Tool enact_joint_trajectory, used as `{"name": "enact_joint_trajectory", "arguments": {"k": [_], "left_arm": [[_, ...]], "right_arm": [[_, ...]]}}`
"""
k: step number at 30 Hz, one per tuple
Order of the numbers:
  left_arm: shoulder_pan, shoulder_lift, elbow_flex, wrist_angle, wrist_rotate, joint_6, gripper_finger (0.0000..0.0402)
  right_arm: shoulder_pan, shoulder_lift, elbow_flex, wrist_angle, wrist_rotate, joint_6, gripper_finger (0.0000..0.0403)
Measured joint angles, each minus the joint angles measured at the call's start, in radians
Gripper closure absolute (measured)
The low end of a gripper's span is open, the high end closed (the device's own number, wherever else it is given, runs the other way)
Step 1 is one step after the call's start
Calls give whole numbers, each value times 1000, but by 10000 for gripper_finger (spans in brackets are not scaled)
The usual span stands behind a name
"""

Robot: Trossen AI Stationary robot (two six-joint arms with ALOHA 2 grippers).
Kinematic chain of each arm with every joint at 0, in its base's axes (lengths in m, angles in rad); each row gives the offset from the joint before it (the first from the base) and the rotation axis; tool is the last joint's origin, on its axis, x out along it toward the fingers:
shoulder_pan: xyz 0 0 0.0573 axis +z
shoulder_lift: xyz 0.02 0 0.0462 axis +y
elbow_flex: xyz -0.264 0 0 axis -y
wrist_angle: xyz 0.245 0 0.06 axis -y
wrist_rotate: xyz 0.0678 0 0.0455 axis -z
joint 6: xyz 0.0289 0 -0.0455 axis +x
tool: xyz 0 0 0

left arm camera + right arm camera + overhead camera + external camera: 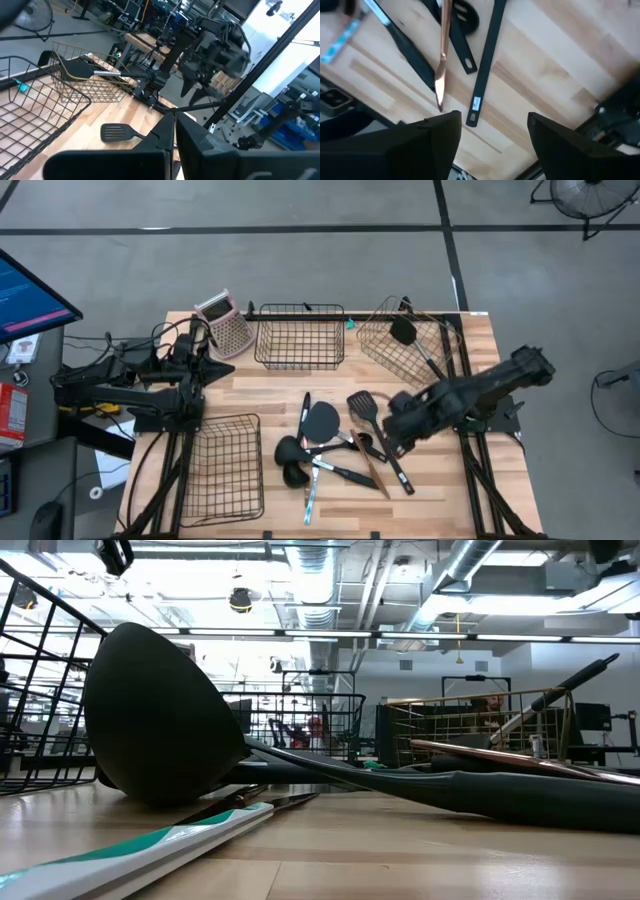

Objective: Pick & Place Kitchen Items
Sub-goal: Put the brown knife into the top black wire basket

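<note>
Matt black plastic utensils (330, 442) lie on a smooth pale wooden table (440, 500) beside wire-mesh metal baskets (299, 336).

Main pile: we find black long-handled plastic utensils (335, 445) lying flat and overlapping on the wooden table, in front of the middle basket.
Ladles: two round black ladle bowls (290, 452) sit at the pile's left edge, touching.
Slotted turner: black slotted spatula with long straight handle (380, 438) lies diagonally at the right of the pile.
Copper piece: slim copper-coloured handle (443, 55) crosses black handles.
Teal piece: white-and-teal handled utensil (311, 498) points toward the front edge.
Basket item: black spatula with silvery shaft (415, 343) rests tilted in the right wire basket.
</note>
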Motion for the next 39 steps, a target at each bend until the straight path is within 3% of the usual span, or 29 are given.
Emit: {"name": "enact_joint_trajectory", "arguments": {"k": [5, 14, 30, 39], "left_arm": [[0, 0, 0, 0, 19, 32, 399], [0, 0, 0, -1, 90, 52, 399], [0, 0, 0, -1, 120, 52, 399], [0, 0, 0, -1, 129, 51, 399]], "right_arm": [[17, 94, 0, 53, 1, 15, 160], [-15, 213, 1, 266, 1, -121, 164], [7, 431, 0, 387, -25, -194, 164], [6, 457, -99, 447, -52, -192, 165]]}}
